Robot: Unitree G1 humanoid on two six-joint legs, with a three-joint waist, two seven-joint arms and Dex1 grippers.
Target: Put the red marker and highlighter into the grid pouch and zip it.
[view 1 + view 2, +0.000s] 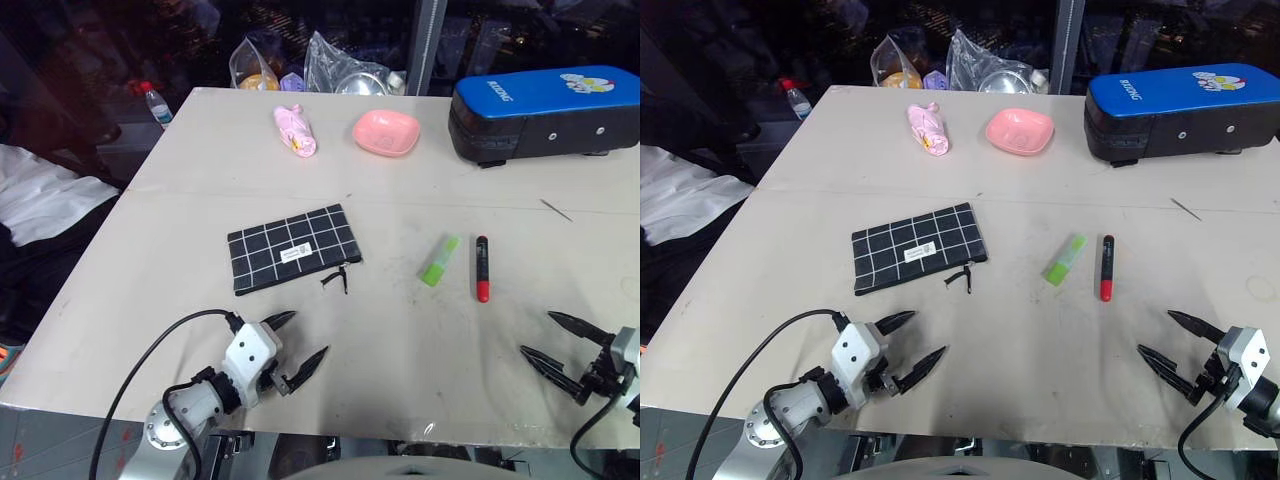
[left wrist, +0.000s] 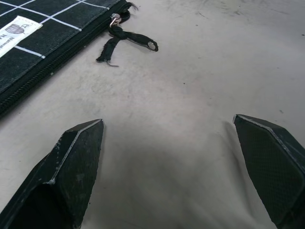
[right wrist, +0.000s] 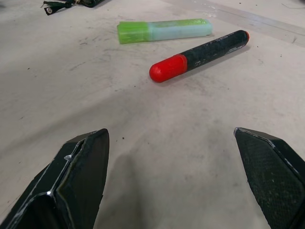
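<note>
A broad pale tabletop (image 1: 180,250) carries everything. At its far right edge a big blue-and-black case (image 1: 545,112) is set lengthwise. Near the middle, slightly to the left, the grid pouch (image 1: 292,248) is laid flat with its white label up and its black zipper pull (image 1: 336,279) trailing off the near right corner onto the bare surface. At the far side a pink dish (image 1: 386,132) is seen, with a pink crumpled item (image 1: 296,130) beside it on the left, and clear plastic bags (image 1: 345,68) are bunched at the far edge.

The left gripper (image 1: 303,340) is held low over the near edge, just in front of the pouch, its jaws spread wide apart with nothing between them. The right gripper (image 1: 553,340) is held at the near right, jaws likewise wide apart and empty, pointed towards the two pens.

The red marker (image 1: 482,268) is lying right of centre, its red end nearer the robot. The highlighter (image 1: 439,260) is lying just beside it on the left, apart from it and well clear of the pouch.
</note>
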